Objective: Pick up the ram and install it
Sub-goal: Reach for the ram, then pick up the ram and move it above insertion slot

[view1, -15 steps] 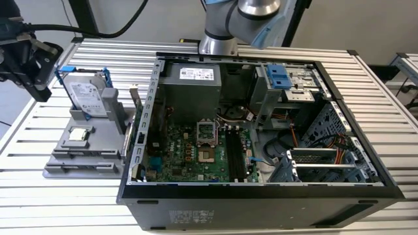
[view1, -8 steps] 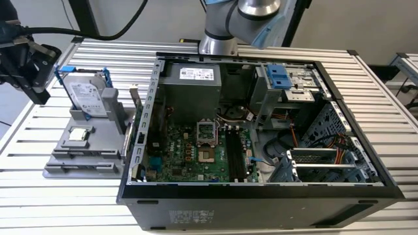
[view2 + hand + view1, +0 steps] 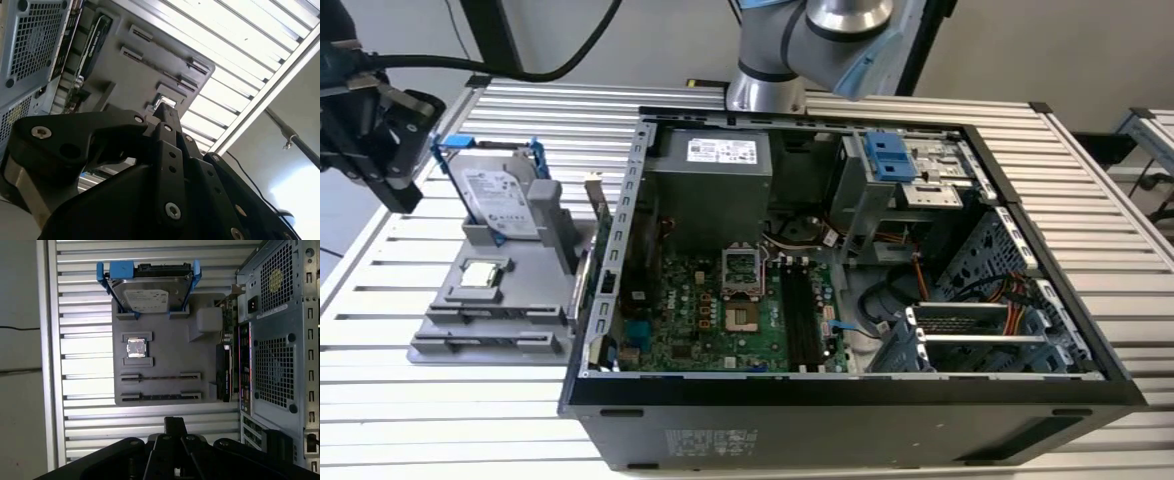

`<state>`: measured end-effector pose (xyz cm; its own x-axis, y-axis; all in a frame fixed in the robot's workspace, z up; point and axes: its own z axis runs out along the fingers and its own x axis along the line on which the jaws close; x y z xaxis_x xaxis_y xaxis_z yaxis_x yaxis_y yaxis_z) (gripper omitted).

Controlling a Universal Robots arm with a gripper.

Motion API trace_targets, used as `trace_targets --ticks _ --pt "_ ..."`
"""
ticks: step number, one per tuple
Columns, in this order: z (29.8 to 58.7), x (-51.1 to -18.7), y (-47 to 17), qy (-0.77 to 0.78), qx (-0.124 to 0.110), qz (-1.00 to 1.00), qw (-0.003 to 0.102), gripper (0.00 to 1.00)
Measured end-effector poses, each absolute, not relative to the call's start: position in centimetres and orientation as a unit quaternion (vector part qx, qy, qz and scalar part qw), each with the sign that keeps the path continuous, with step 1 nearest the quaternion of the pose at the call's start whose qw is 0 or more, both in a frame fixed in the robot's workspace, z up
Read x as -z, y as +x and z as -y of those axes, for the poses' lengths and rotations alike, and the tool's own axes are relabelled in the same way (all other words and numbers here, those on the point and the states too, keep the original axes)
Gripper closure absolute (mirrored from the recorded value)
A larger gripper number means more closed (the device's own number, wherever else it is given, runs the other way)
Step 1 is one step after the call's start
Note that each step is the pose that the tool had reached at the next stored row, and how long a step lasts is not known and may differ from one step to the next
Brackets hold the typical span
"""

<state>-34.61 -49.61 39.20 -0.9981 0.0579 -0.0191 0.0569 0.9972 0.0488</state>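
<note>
In the first wrist view the ram (image 3: 160, 396) is a thin dark stick standing on edge in a holder of the grey fixture (image 3: 165, 337). A second thin strip (image 3: 160, 376) sits in the holder beside it. My gripper (image 3: 175, 424) hangs above the slatted table just off the fixture's edge nearest the ram, apart from it, fingers shut on nothing. In the exterior view the gripper (image 3: 396, 190) is at the far left, above and beside the fixture (image 3: 487, 335). The second wrist view has the fingers (image 3: 167, 117) pressed together over the fixture (image 3: 125, 75).
An open computer case (image 3: 854, 385) lies at the exterior view's right of the fixture, with long black memory slots (image 3: 807, 315) on its green board. The fixture also carries a hard drive in a blue frame (image 3: 147, 287), a square silver chip (image 3: 136, 347) and an upright card (image 3: 225, 372).
</note>
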Motion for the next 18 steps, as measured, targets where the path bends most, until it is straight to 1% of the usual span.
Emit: trace_targets --ticks 8,18 --pt "49.61 -39.2 -34.61 0.026 -0.024 -0.999 0.01 1.0" --pt "49.61 -39.2 -34.61 -0.064 -0.025 -0.998 0.008 1.0"
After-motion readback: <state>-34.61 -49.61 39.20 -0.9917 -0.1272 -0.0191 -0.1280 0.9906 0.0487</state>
